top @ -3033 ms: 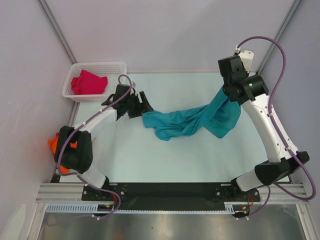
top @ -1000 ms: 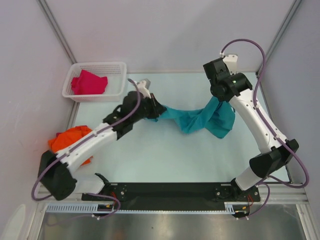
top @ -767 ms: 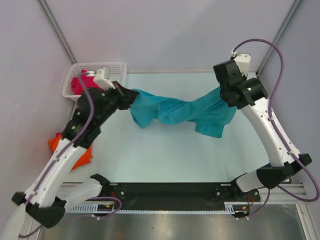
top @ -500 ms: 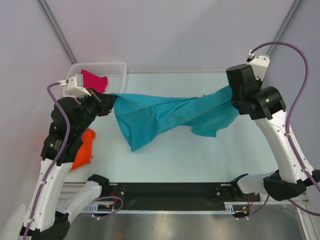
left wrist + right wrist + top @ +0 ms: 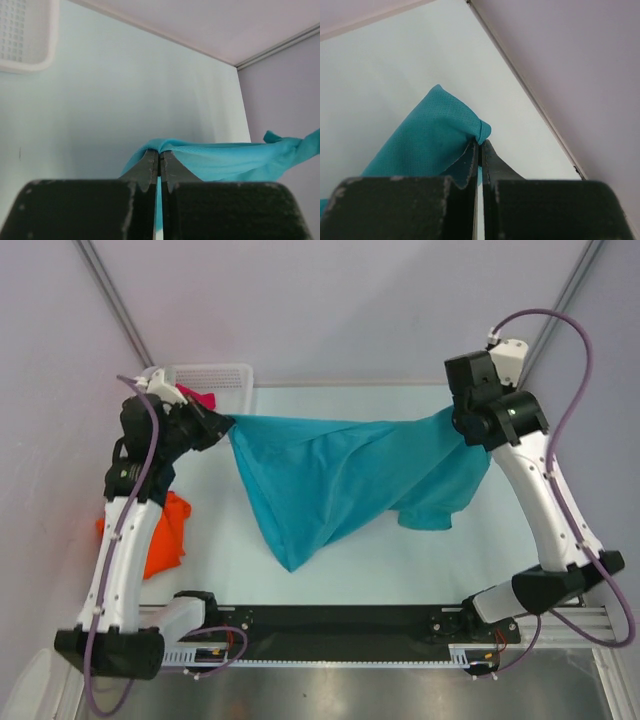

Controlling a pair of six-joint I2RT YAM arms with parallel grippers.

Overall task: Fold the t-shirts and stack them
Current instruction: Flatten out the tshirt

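The teal-blue t-shirt [image 5: 330, 485] hangs spread between both arms above the table, its lower part drooping toward the near edge. My left gripper [image 5: 226, 422] is shut on its left top corner, the cloth [image 5: 210, 159] pinched at my fingertips [image 5: 160, 153]. My right gripper [image 5: 452, 418] is shut on the right top corner [image 5: 435, 135], cloth bunched at the tips [image 5: 481, 143]. The orange t-shirt [image 5: 165, 535] lies crumpled at the table's left edge. A bit of the magenta-red t-shirt [image 5: 203, 399] shows in the basket behind my left arm.
The white lattice basket [image 5: 222, 376] stands at the back left corner, its rim [image 5: 25, 37] also in the left wrist view. Purple-grey walls close in the back and both sides. A black rail [image 5: 340, 620] runs along the near edge.
The left arm lifted, swinging out to the left. The teal shirt went from a bunched strip on the table to a stretched hanging sheet.
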